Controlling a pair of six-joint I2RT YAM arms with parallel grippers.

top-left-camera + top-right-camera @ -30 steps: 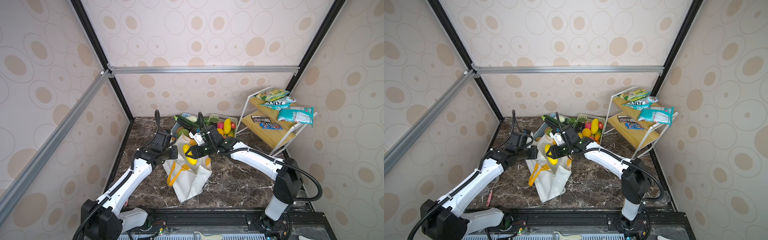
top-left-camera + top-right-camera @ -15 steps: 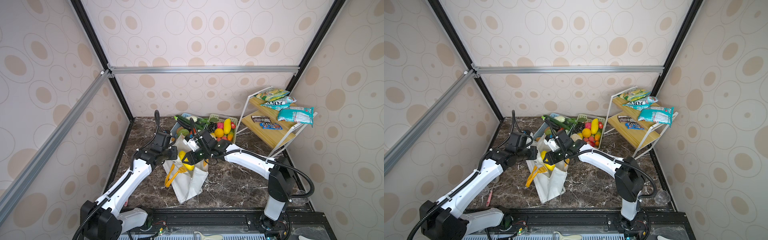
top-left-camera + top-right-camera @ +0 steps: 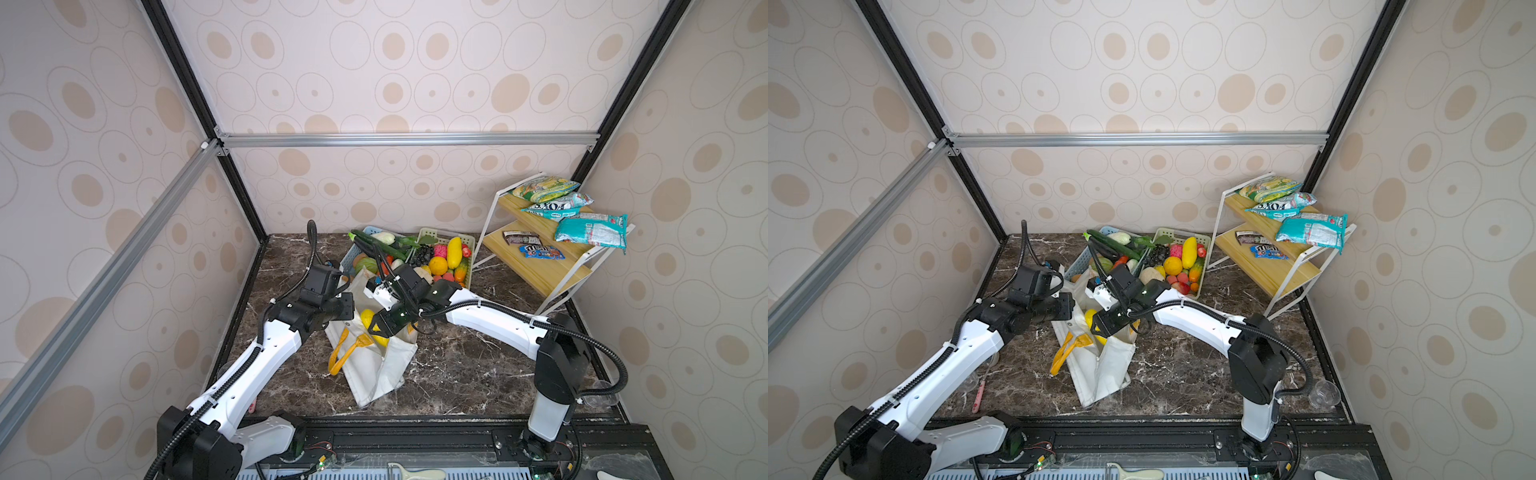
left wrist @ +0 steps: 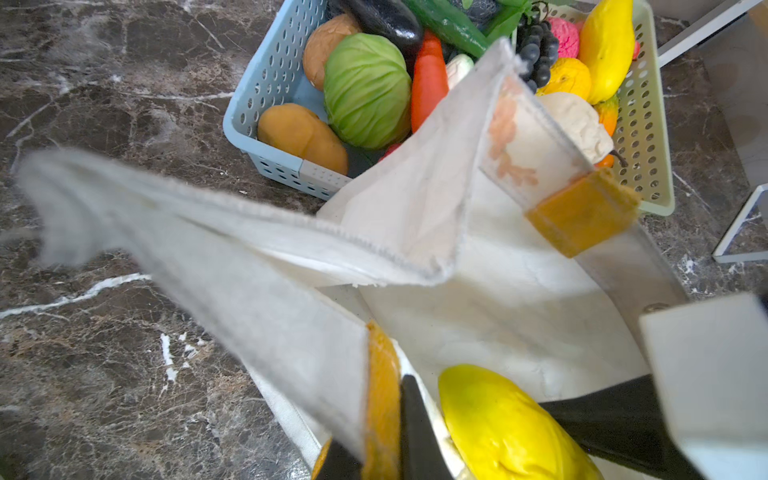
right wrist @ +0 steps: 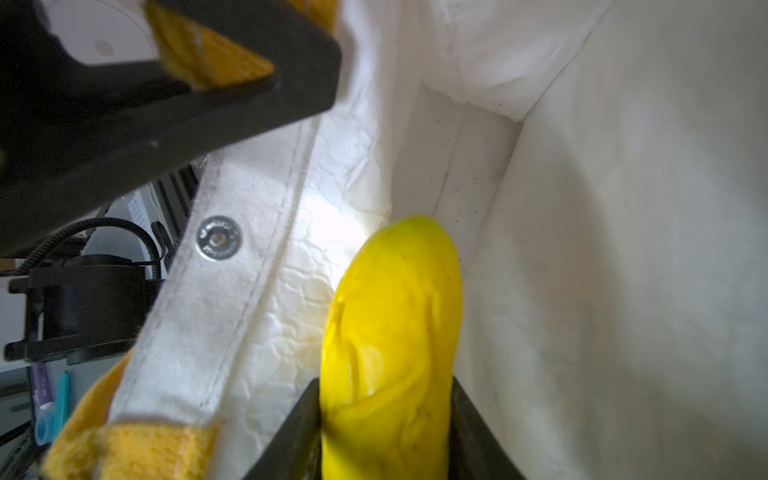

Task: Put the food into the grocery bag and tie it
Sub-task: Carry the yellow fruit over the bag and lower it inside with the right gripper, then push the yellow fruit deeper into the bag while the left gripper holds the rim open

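Right now the yellow fruit (image 5: 390,332) is pinched between the jaws of the right gripper (image 5: 386,419). Its long axis runs straight out ahead of the fingers, free nose leading. That nose is already inside the mouth of the grocery bag (image 5: 623,208), with white fabric on both flanks and the snap button (image 5: 218,239) on the rim just beside it.

In both top views the fruit (image 3: 368,318) sits at the 12 o'clock end of the bag (image 3: 374,374), and the bag's body trails off toward 6 o'clock. My right arm reaches in from 3 o'clock. The left gripper (image 4: 382,440) is at 9 o'clock of the mouth, closed tight on the rim where the yellow strap (image 4: 380,395) is sewn, and it lifts that edge so the opening gapes.

I judge the drop turns on that alignment. The fruit points into the hollow rather than across the rim, so parting the right jaws should let it slide toward the bag's bottom. The right arm is the only one placed to do it, since the left must hold the mouth open.

More fruit waits at 12 to 1 o'clock in the green basket (image 3: 468,249), beside the blue basket (image 4: 249,112).
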